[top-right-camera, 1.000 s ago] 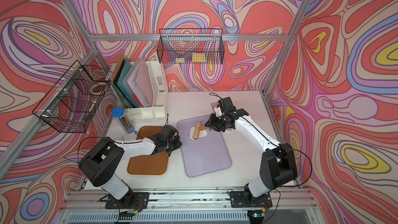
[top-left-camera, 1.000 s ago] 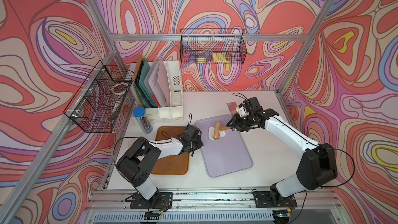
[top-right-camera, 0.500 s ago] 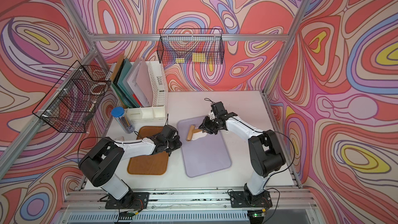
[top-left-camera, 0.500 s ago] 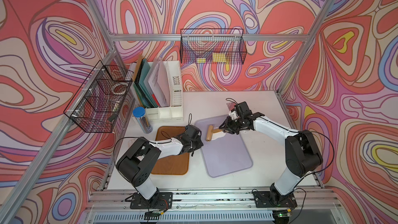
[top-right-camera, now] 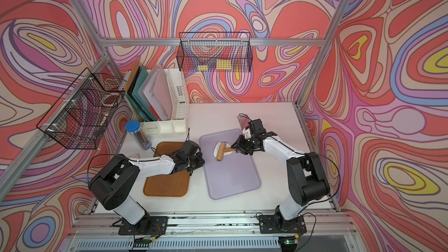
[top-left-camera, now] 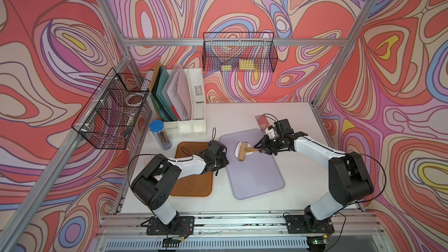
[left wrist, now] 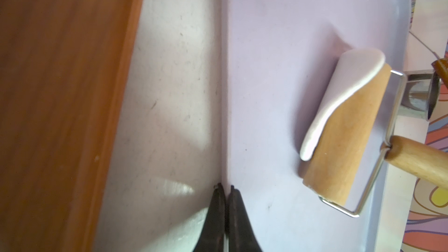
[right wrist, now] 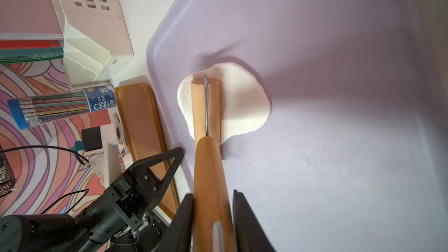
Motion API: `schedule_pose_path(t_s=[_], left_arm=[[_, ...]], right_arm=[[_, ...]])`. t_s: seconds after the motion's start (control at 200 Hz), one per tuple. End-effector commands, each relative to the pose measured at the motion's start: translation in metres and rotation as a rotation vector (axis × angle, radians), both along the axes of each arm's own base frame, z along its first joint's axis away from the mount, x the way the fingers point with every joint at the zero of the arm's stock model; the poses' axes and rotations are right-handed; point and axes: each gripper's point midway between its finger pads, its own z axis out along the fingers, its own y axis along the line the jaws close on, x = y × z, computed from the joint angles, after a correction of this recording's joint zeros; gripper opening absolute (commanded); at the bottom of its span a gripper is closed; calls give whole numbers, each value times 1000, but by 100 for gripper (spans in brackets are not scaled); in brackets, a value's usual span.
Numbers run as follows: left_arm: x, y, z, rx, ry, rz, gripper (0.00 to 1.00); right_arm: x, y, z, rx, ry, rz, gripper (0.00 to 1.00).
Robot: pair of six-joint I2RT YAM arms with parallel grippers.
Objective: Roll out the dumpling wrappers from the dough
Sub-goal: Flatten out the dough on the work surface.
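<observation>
Currently the right claw (right wrist: 212, 200) is clamped on the handle of the wooden roller (right wrist: 208, 166), whose drum has the dough (right wrist: 242, 100) stuck to it, a flattened white sheet lifted off the far end of the lilac tray (right wrist: 339, 153). The left claw (left wrist: 224, 191) is pressed together, tips at that tray's side rim, beside the brown tray (left wrist: 60, 93) on the desk (left wrist: 169, 93).

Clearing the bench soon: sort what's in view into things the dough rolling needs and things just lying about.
In the job:
flattened white dough sheet
wooden roller with wire frame, the dough stuck to its drum
lilac plastic tray beneath both

Lying about:
brown wooden tray
white file organiser with folders
clear pencil tube with blue lid
black wire baskets
</observation>
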Motion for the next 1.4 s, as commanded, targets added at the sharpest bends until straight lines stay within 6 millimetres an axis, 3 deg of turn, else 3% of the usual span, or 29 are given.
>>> schedule_pose_path(t_s=[0.0,0.17,0.396,0.491,0.681,0.791,0.816,0.926,1.177,1.392], left_arm=[[-15,11,-14,44,68,1,0],[-15,13,-13,48,66,3,0],[-16,11,-15,42,71,0,0],[-17,12,-15,44,69,0,0],[-16,8,-15,32,71,-11,0],[-18,6,-17,27,77,-19,0],[-18,6,-17,26,79,-21,0],[-19,5,-16,27,74,-26,0],[-17,3,-14,25,69,-36,0],[-19,0,-14,25,75,-46,0]], right_arm=[[-93,-114,-90,-637,393,-51,0],[-91,-129,-80,-727,368,-54,0],[-79,-125,-73,-711,330,-51,0],[-58,-96,-60,-597,245,-28,0],[-20,-12,-23,-276,106,64,0],[-10,2,-28,-233,125,68,0],[-10,1,-40,-246,156,67,0],[-11,2,-57,-255,200,59,0],[-12,-1,-73,-285,223,47,0],[-9,17,-85,-243,220,69,0]])
